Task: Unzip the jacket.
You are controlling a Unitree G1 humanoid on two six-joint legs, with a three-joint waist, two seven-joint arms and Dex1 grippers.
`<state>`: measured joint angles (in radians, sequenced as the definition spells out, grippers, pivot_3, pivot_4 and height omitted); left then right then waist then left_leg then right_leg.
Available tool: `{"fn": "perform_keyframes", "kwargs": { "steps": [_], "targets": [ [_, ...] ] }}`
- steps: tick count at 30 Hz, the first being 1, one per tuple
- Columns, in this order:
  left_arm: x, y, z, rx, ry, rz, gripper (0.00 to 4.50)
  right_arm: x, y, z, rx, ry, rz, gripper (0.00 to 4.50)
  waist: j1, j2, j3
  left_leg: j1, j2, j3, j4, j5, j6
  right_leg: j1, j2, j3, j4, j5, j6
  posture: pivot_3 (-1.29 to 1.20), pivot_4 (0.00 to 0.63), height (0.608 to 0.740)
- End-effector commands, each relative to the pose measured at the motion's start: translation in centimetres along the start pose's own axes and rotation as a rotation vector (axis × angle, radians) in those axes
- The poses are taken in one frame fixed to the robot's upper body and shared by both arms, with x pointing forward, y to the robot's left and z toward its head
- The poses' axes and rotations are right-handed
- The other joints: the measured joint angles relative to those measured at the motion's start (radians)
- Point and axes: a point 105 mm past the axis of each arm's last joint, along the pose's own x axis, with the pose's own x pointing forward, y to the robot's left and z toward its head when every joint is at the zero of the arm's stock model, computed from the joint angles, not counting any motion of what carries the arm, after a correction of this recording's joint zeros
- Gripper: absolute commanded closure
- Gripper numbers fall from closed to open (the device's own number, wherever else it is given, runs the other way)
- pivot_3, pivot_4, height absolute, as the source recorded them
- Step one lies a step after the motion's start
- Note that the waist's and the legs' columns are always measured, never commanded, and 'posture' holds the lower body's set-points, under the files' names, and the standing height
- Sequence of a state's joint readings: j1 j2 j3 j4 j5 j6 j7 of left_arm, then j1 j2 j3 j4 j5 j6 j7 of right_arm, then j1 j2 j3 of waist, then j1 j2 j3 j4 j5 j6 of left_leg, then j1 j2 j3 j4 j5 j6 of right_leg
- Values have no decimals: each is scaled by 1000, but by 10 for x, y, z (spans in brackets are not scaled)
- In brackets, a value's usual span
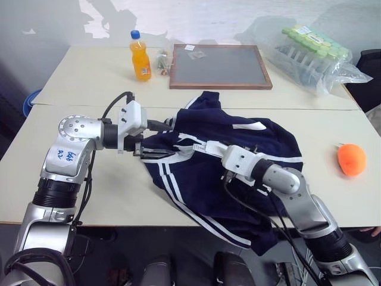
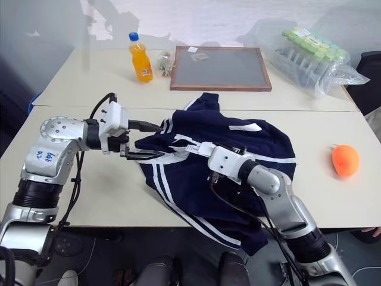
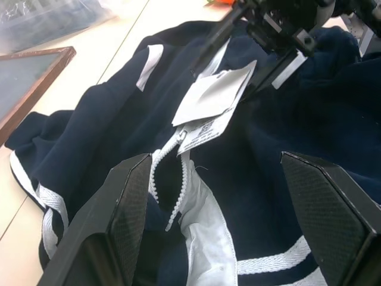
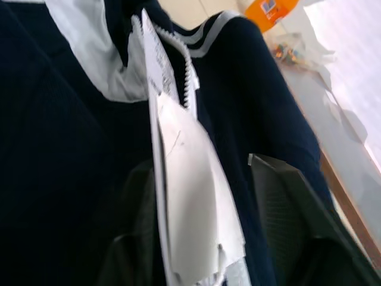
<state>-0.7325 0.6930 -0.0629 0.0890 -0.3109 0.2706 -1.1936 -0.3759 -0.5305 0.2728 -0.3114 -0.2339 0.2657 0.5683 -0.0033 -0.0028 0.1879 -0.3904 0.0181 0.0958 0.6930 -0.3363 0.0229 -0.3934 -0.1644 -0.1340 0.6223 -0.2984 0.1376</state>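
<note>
The navy jacket (image 1: 238,134) with white stripes lies crumpled on the table, one part hanging over the front edge. Its white zipper (image 3: 172,185) is parted at the collar, with white paper tags (image 3: 211,98) just below the split. My left gripper (image 1: 158,140) is at the collar's left edge, its fingers (image 3: 119,220) wide apart astride the collar fabric. My right gripper (image 4: 196,164) comes in from the other side, and its fingers (image 4: 286,220) stand on either side of the tags (image 4: 184,196), with a gap still showing.
An orange soda bottle (image 1: 140,56) and a small packet (image 1: 162,61) stand at the back left. A wood-framed board (image 1: 219,65) lies behind the jacket. A plastic bag of green-capped bottles (image 1: 312,53) is at the back right, and an orange ball (image 1: 351,159) lies to the right.
</note>
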Motion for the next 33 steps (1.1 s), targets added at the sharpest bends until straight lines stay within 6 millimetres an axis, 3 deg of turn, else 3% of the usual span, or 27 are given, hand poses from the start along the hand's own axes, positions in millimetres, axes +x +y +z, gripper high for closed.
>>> {"fn": "perform_keyframes", "kwargs": {
  "steps": [1,4,11,16,21,27,33],
  "targets": [
    [2,3,5,44,-10,5,876,-1,-4,8,-6,-16,-45,3626,0,0,0,0,0,0,0,0,0,0,0,0,0,0,0,0,150,740],
    [9,15,6,66,-21,21,876,-3,-2,7,6,-11,-51,4479,5,0,0,0,0,0,0,0,0,1,0,-1,0,0,0,0,150,740],
    [57,40,-9,130,25,-39,876,-16,-14,5,105,-3,-154,4479,16,0,0,-1,-1,5,1,0,0,1,0,-1,0,0,0,0,150,740],
    [87,36,-20,118,45,-108,876,-26,-17,6,152,-5,-197,4479,14,-1,0,-1,-1,5,0,0,0,0,0,-2,-1,0,0,0,150,740],
    [106,30,-48,130,153,-99,876,-31,-22,6,200,3,-259,4479,3,-1,0,-1,-1,5,-1,0,0,-1,0,-1,-1,0,0,0,150,740],
    [113,21,-75,121,251,-92,876,-47,-39,-2,266,44,-400,4479,4,-2,-1,-1,-1,5,-1,0,0,-1,0,-1,-1,0,0,0,150,740],
    [110,18,-77,99,219,-89,876,-77,-69,-34,355,159,-623,4479,5,-2,-1,-1,-1,5,-1,0,0,0,0,-1,0,0,0,0,150,740]
  ]
}}
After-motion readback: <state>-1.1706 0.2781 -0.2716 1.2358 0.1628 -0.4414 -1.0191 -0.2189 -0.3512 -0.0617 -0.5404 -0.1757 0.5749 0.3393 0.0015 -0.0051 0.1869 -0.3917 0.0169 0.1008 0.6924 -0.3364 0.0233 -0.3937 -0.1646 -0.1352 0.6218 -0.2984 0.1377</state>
